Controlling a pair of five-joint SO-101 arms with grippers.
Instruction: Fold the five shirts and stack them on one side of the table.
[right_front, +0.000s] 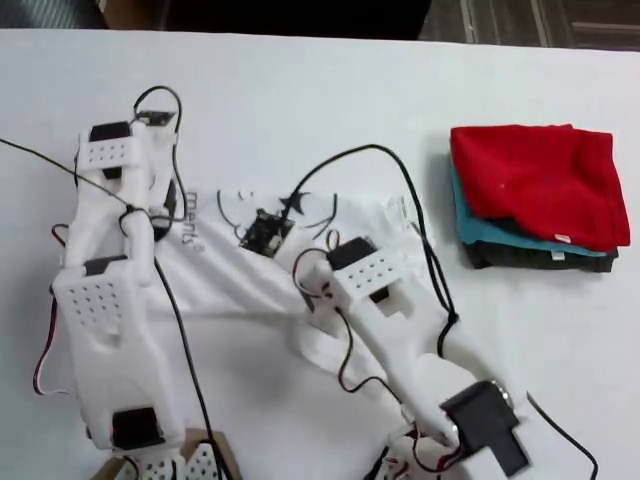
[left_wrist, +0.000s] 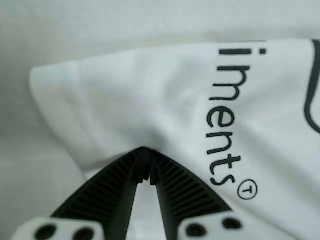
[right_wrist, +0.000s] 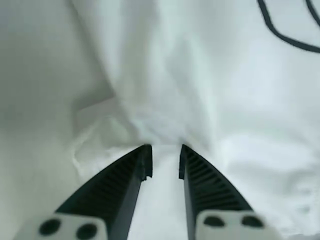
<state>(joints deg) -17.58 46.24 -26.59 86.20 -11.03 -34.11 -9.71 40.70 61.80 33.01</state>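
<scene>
A white shirt (right_front: 240, 290) with black print lies spread on the white table (right_front: 330, 90) between the two arms. My left gripper (left_wrist: 145, 170) is shut on the white shirt (left_wrist: 150, 100) at a folded edge near the printed letters. My right gripper (right_wrist: 165, 157) is open at a bunched fold of the white shirt (right_wrist: 200, 75), and creases gather at its tips. At the table's right side lies a folded stack with a red shirt (right_front: 535, 180) on top, a teal shirt (right_front: 490, 232) under it and a dark shirt (right_front: 520, 260) at the bottom.
The left arm (right_front: 110, 300) covers the shirt's left part, and the right arm (right_front: 400, 320) crosses its lower right. Black cables (right_front: 400, 175) loop over the shirt. The far edge of the table is bare white.
</scene>
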